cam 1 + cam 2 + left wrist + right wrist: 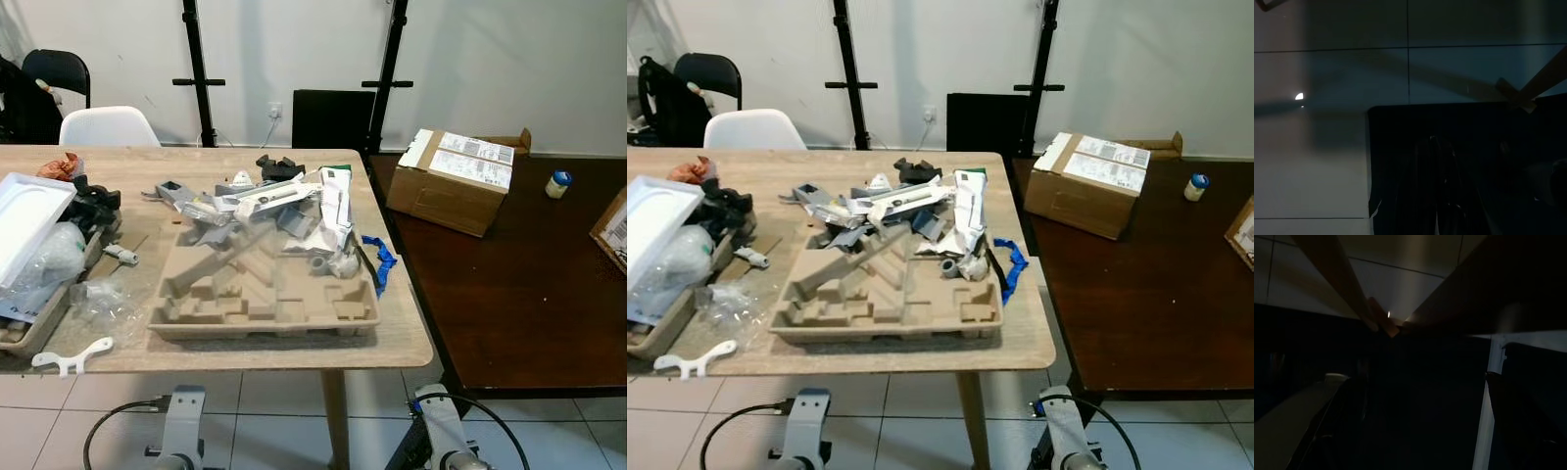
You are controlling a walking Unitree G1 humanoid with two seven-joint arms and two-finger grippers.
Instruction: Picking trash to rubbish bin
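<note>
Your two arms hung idle below the near edge of the light wooden table point(392, 338), left forearm point(181, 426) and right forearm point(446, 431) pointing down at the pale tiled floor point(255, 421). Both wrist views were so dark that I could not tell whether either claw was spread or pressed together; only tile seams and a table leg could be made out there.

You had nothing in hand, so the picking had not started, in my judgement. The trash sat on the table ahead of you: a moulded brown pulp packing tray point(265, 294) near the near edge, with a heap of torn white and grey packaging scraps point(279, 201) piled along its far side, likely dumped there after an unboxing. A blue strap point(380, 262) lay beside the tray towards the right edge. Towards the left edge lay crumpled clear plastic film point(98, 294), a white plastic bracket point(71, 356) at the near edge, and a white foam lid point(27, 220) cut off by the frame.

On the dark brown table point(509, 313) to the right stood a cardboard box point(453, 181) and a small jar point(558, 183).

I saw no rubbish bin, so you would probably have to find it.
</note>
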